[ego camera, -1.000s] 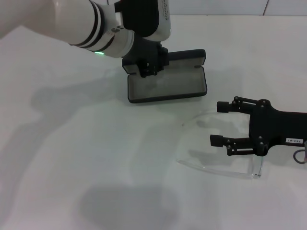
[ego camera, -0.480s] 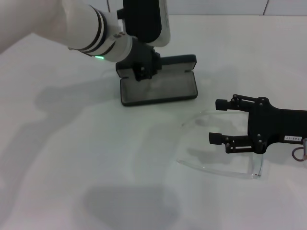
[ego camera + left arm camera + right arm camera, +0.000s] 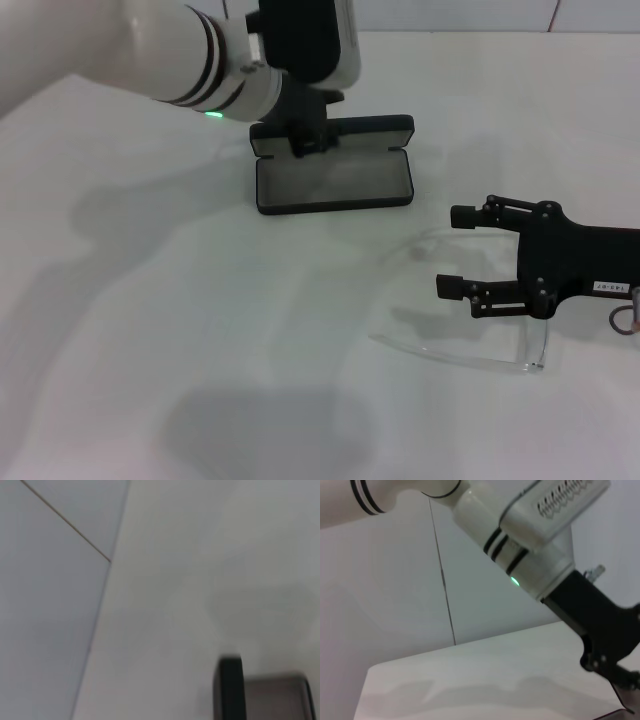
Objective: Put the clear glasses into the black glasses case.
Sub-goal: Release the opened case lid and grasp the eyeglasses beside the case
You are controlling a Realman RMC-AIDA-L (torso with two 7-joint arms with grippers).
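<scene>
Case sits open on the bench, grey lining up, lid propped along its far edge. Left pincer is down at the middle of the case's far edge, on the lid/hinge side. Looks like it's shifting the case into place; can't tell from here whether its fingers are clamped on the lid edge or just pressing, the arm hides them. Left wrist view only catches a black end of the case and a patch of lining.

Glasses lie on the bench well apart from the case, on its near-right side, lens curve toward the right, arms pointing back toward the case. Not lifted yet.

Right pincer hovers over the glasses, fingers spread wide, one on the case side and one on the near side. It points roughly at the case, so the spread straddles the frame's middle. Reads as a pre-grasp stance: wide so it can drop around the frame without knocking it.

Right wrist view shows just the left arm, the wall, the bench and a corner of the case, no glasses.

Risk as I see it: clear, slick plastic, thin frame, easy to nudge sideways on closing.
</scene>
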